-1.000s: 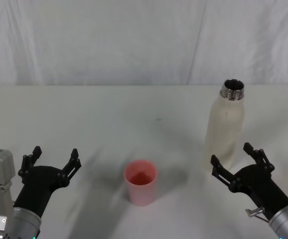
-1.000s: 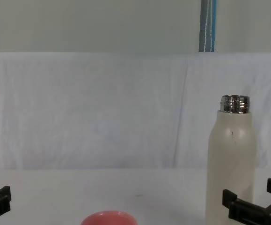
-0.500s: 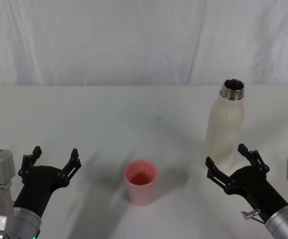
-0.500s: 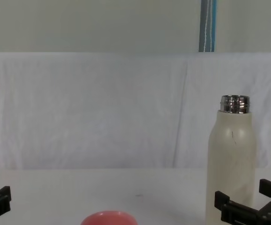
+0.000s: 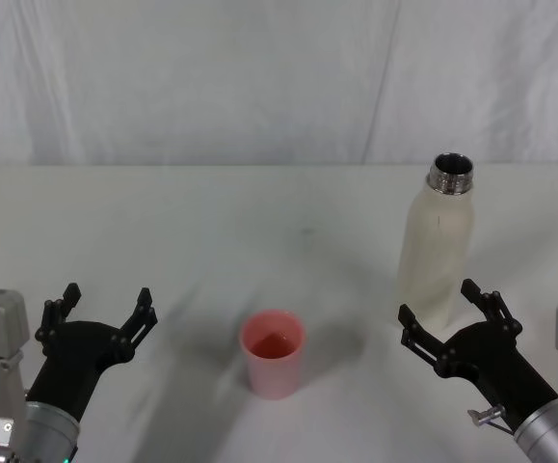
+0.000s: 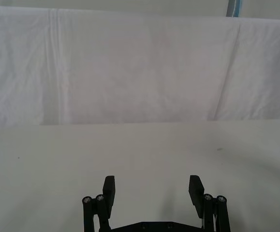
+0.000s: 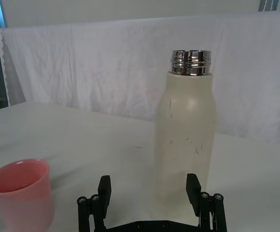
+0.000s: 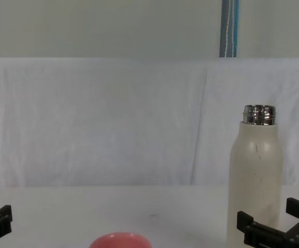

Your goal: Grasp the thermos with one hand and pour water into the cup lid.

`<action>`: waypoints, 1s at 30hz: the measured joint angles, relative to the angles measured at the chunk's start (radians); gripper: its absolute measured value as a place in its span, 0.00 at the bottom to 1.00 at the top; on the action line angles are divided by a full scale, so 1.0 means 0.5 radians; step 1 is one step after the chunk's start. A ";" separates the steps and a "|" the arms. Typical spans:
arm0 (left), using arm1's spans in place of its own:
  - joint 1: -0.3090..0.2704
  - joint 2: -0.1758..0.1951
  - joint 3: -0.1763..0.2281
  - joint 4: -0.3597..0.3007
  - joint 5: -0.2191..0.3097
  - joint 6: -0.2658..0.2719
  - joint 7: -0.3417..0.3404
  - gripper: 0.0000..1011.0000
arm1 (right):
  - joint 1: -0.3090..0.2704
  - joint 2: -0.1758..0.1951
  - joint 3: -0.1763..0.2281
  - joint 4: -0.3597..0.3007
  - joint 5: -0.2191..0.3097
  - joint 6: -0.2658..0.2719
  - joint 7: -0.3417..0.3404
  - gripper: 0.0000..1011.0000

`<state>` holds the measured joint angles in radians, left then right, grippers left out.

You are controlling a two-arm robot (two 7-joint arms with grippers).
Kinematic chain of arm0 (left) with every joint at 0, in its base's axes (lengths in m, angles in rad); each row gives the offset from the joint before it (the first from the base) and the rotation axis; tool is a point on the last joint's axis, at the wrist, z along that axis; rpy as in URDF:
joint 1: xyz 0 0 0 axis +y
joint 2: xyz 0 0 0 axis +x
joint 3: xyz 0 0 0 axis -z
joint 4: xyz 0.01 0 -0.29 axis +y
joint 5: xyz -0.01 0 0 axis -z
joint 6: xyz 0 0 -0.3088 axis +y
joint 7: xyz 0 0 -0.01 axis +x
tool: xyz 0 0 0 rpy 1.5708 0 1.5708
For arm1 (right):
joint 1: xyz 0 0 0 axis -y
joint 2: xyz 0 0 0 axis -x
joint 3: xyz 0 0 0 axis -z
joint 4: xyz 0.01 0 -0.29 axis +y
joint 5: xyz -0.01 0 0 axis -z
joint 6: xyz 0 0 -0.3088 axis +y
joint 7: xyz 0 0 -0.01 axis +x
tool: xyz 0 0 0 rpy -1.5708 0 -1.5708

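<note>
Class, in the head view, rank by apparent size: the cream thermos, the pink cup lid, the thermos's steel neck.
1. Tall cream-white matte thermos
2. Small round salmon-pink cup lid, which sits nearer the camera yet looks smaller
3. Shiny threaded steel neck

No legible text, label, brand, number or sign appears on any surface; the thermos [image 7: 185,145] carries only faint scuff marks, and the cup lid [image 5: 273,351] is plain.

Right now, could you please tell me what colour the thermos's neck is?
Shiny silver steel, above the cream-white body of the thermos; the right wrist view shows it best.
</note>
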<state>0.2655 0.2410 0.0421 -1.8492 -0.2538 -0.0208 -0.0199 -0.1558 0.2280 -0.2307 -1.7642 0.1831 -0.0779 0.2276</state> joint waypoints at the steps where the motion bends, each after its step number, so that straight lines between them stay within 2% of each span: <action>1: 0.000 0.000 0.000 0.000 0.000 0.000 0.000 0.99 | 0.000 0.000 0.000 0.000 0.000 0.000 0.000 0.99; 30: 0.000 0.000 0.000 0.000 0.000 0.000 0.000 0.99 | 0.000 0.000 0.000 0.000 0.000 0.002 -0.003 0.99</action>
<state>0.2655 0.2410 0.0421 -1.8492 -0.2538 -0.0208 -0.0199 -0.1558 0.2281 -0.2307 -1.7642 0.1828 -0.0771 0.2263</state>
